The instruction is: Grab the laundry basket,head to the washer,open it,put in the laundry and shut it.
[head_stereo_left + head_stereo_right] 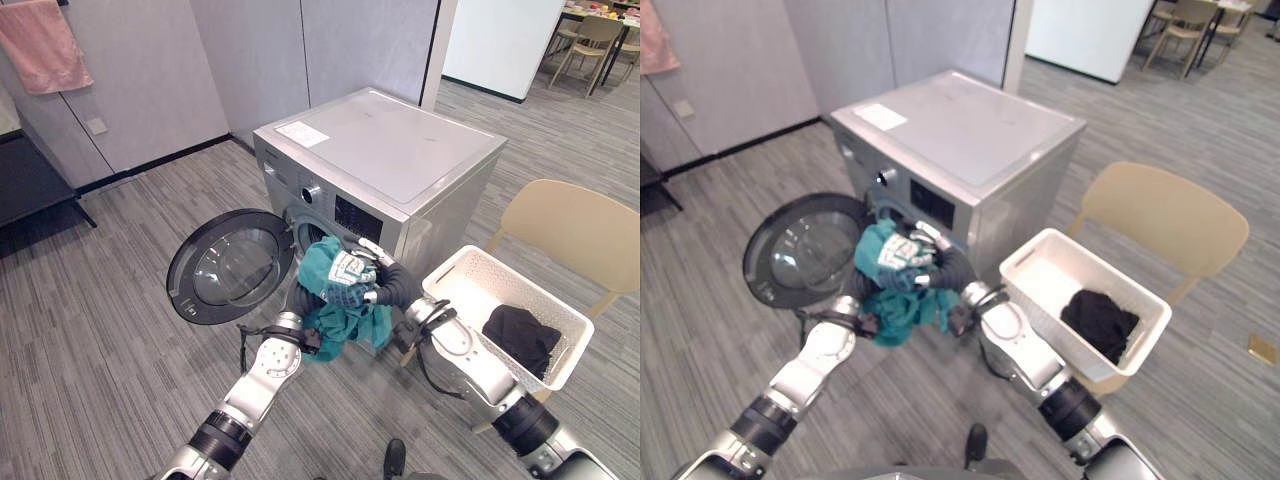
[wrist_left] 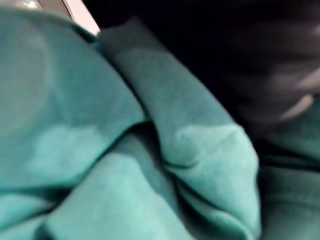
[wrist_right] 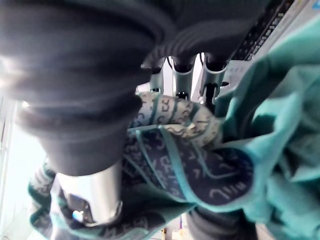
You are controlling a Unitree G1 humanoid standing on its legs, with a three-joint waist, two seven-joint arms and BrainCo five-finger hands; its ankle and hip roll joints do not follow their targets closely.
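Teal garment [image 1: 335, 310] bunched with patterned cloth [image 1: 350, 272] at washer [image 1: 385, 165] opening, hanging just below drum mouth. Right hand [image 1: 368, 262] fingers spread open against patterned cloth, pressing bundle toward drum. Left hand [image 1: 300, 300] buried under teal garment; finger state cannot be told. Round door [image 1: 228, 266] swung open to left. White basket [image 1: 455, 275] on beige chair [image 1: 575, 235] beside washer, dark garment [image 1: 520, 335] inside. Pink towel [image 1: 45, 45] on wall.

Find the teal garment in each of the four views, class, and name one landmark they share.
Left eye view: teal garment, centre, before the washer opening.
Right eye view: centre-left, beside the open door.
Left wrist view: close up.
Right wrist view: beside the patterned cloth.
Shared landmark: the garment's teal folds.
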